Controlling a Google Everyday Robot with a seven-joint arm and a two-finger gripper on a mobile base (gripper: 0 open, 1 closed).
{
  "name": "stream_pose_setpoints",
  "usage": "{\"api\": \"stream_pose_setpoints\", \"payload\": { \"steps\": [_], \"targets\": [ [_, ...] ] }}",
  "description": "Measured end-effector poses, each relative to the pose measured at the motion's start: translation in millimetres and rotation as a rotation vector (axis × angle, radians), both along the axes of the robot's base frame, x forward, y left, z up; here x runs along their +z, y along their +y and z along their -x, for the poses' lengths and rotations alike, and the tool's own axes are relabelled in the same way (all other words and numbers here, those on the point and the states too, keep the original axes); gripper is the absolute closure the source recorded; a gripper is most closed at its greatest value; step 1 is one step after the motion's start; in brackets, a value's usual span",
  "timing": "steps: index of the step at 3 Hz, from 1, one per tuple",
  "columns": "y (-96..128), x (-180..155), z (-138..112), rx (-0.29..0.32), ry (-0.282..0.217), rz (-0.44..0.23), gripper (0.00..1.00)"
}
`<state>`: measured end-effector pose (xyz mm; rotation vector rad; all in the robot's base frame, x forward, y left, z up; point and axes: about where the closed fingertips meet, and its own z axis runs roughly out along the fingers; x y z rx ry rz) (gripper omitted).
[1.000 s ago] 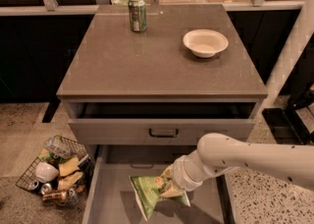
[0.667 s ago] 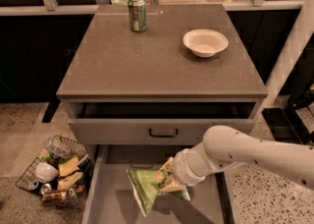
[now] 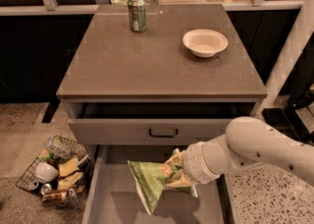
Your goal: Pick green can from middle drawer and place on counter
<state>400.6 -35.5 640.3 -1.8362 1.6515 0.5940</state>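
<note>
The green can, a crumpled green foil snack bag (image 3: 149, 181), hangs above the floor of the open middle drawer (image 3: 110, 203) and casts a shadow on it. My gripper (image 3: 177, 174) is at the end of the white arm that comes in from the right. It is shut on the bag's right end and holds it up in front of the drawer cabinet. The counter (image 3: 147, 61) is the grey-brown top above.
An upright green-and-silver drink can (image 3: 137, 14) stands at the counter's back, and a white bowl (image 3: 205, 42) at its right. A drawer front with a black handle (image 3: 163, 132) is just above the bag. A wire basket of trash (image 3: 56, 171) sits on the floor at the left.
My gripper has risen and moved a little right with the bag, which is now clear of the drawer floor.
</note>
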Motion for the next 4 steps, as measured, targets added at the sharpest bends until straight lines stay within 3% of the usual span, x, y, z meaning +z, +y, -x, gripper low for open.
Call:
{"api": "stream_pose_setpoints", "payload": {
  "steps": [1,2,4],
  "targets": [
    [-5.3,34.7,4.5,-0.038,-0.011,-0.019,1.00],
    [-9.2,70.2,7.6,-0.163,-0.031,-0.069,1.00],
    [-3.7,68.8,0.9,-0.174,-0.024,-0.104,1.00]
  ]
}}
